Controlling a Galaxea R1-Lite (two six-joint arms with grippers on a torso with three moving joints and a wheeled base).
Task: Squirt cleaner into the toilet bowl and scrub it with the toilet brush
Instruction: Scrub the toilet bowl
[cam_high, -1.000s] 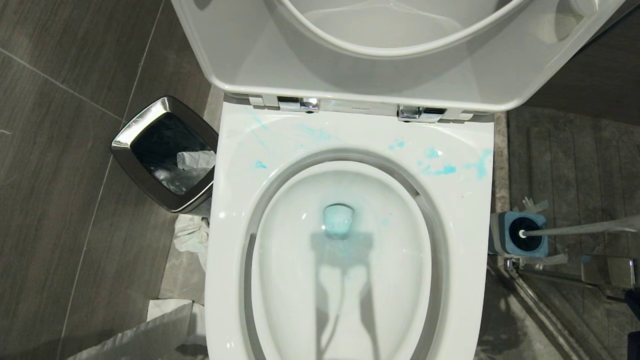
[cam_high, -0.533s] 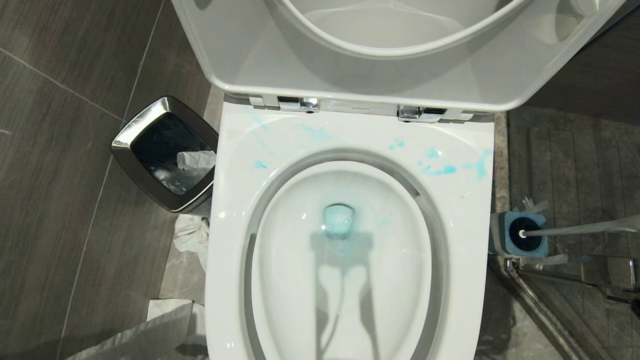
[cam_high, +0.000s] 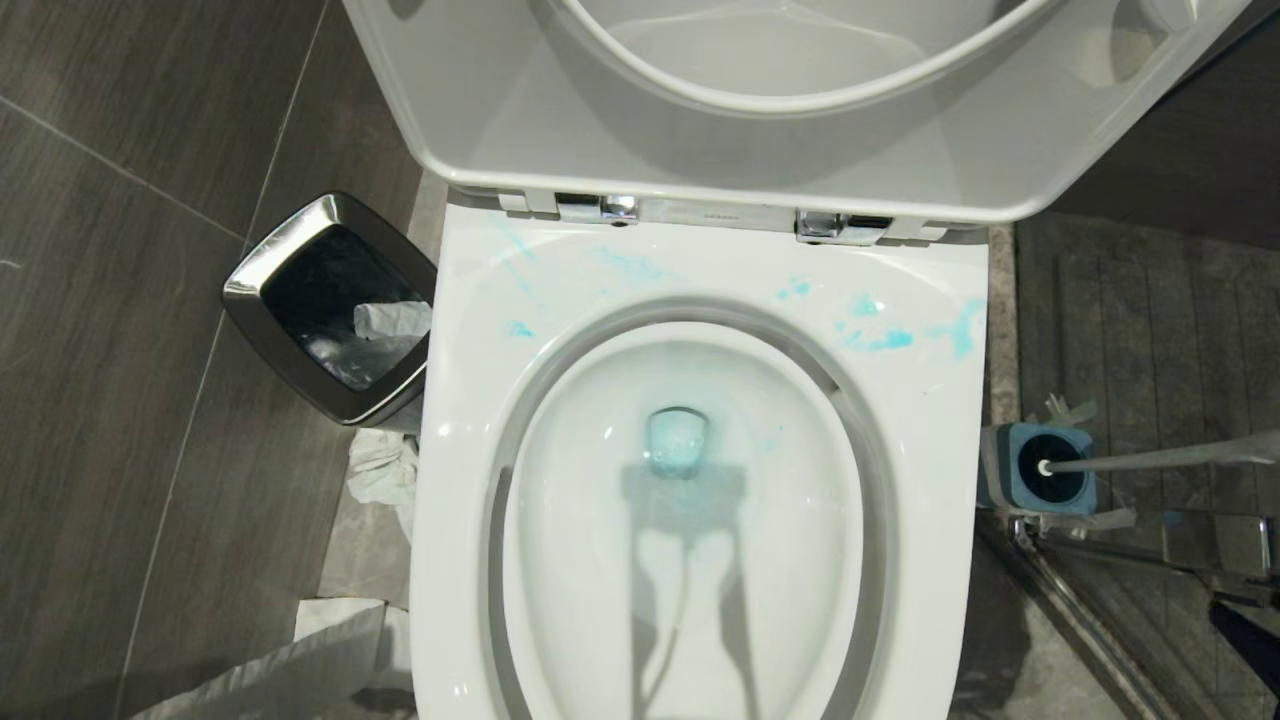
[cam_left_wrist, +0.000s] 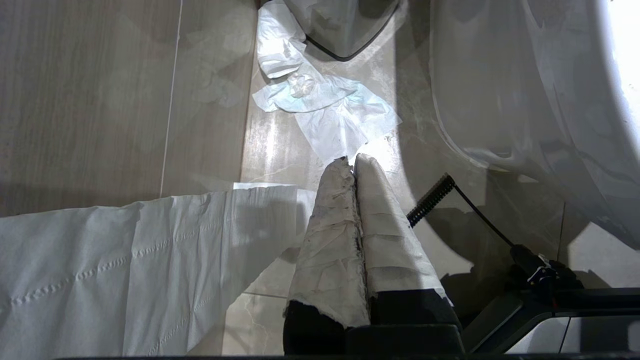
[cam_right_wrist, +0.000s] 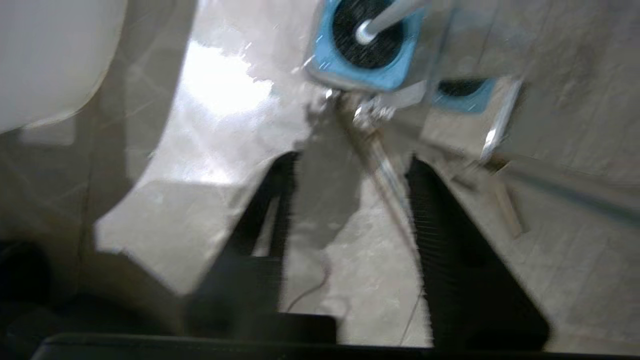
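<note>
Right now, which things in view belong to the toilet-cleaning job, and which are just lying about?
Job:
- toilet bowl, lid up
- cleaner, blue smears on the rim, tint in the water
- toilet brush, standing in its blue holder
- right end effector, open, short of the brush

Lying about:
- steel bin
- crumpled tissue on the floor
- paper sheet
- left end effector, shut, idle

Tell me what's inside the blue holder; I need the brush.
The brush stands in the holder: its dark bristle head fills the opening, white handle sticking out. The holder's bottom is covered by the bristles.
</note>
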